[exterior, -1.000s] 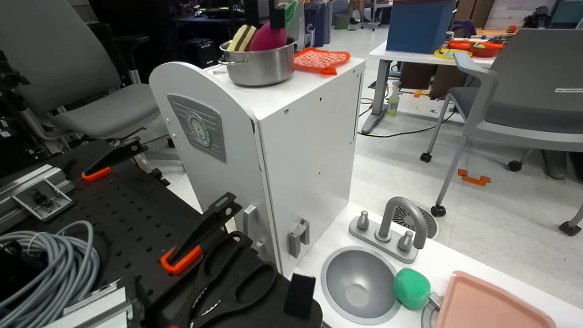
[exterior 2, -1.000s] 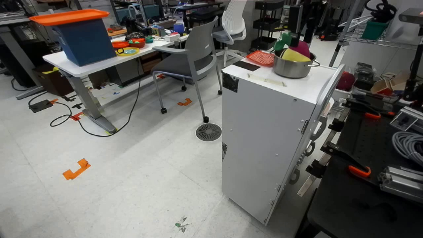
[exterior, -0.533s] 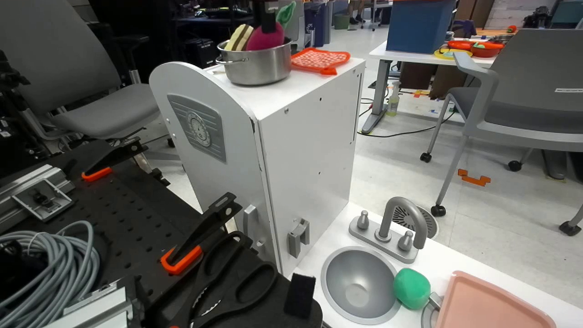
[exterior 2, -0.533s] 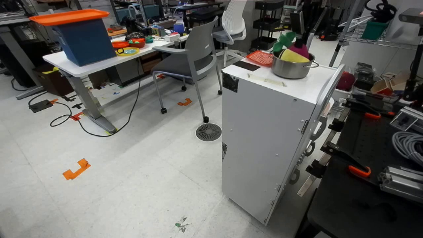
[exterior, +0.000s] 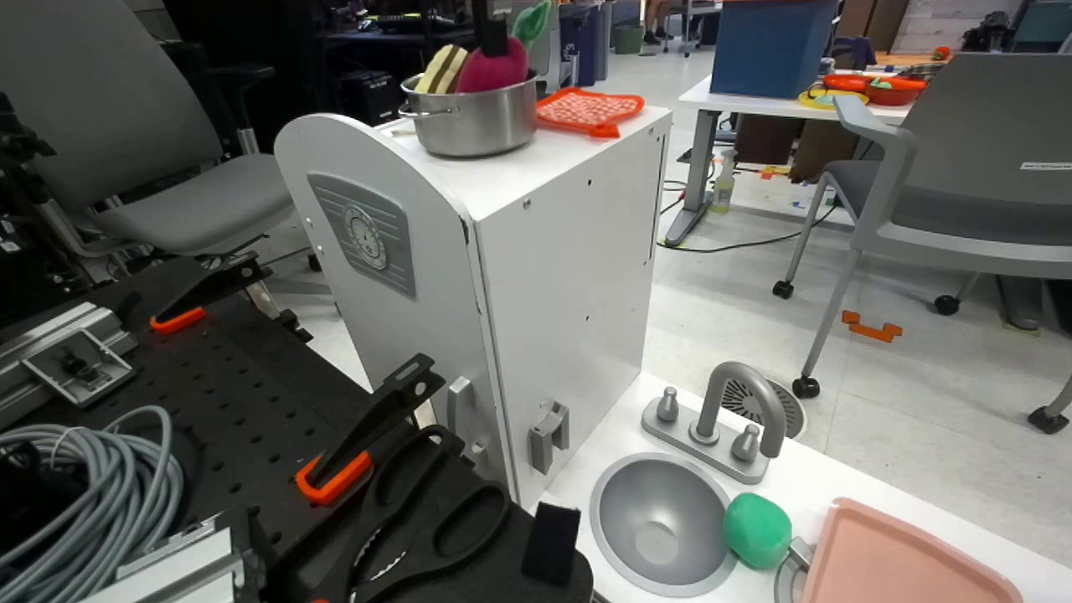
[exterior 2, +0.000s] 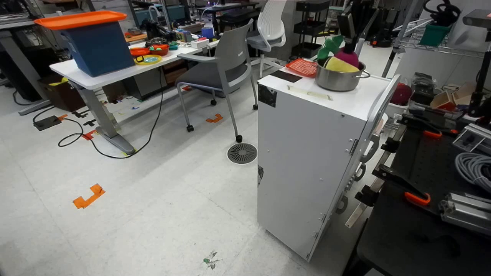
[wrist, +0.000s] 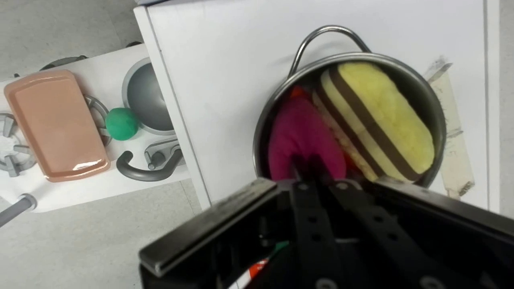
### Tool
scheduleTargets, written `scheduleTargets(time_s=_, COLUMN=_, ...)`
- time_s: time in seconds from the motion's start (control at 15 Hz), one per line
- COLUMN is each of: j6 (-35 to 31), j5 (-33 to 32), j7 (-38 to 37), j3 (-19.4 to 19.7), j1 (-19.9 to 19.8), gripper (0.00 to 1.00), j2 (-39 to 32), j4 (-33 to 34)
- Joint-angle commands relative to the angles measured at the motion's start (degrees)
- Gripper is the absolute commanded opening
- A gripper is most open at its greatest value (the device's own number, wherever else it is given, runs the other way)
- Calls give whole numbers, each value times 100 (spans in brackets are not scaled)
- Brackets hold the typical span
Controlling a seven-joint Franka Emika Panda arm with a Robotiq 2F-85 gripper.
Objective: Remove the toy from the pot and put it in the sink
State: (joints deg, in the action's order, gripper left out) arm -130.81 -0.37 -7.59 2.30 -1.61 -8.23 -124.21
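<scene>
Claw [wrist: 308,165] looks pinched on the pink toy [wrist: 298,126]. Probably light and squishy, mid-body should grip fine.

Pot [exterior: 476,126] hides underside of toy [exterior: 492,71] in both exterior views, tray [exterior: 909,557] is cut off in an exterior view, wrist view has blurry gripper [wrist: 310,168] covering toy's lower end and cabinet [wrist: 225,104] covering part of sink [wrist: 146,94].

Black hand [wrist: 311,174], round silver screws [wrist: 325,283], 2 grey-topped side bars [wrist: 211,224]
</scene>
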Motion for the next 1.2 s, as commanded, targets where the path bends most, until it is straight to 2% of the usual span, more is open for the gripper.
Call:
scheduleTargets(time_s=0.0, j6=166, j5=-576, j7=-427, j3=93, j1=75, gripper=1, j2=166, j4=28)
scheduleTargets(time_s=0.13, j6=276, j5=-895, j7=-642, j3=88, j1=97, gripper=1, j2=329, j4=-8)
scheduleTargets(time_s=0.67, j6=247, j5=-1360, j7=-1016, j3=-62, j1=119, gripper=1, j2=999, j4=-185)
scheduleTargets(time_s=1.13, j6=363, j5=-1347, j7=-1338, j3=254, j1=-318, gripper=1, j2=1056, j4=-140)
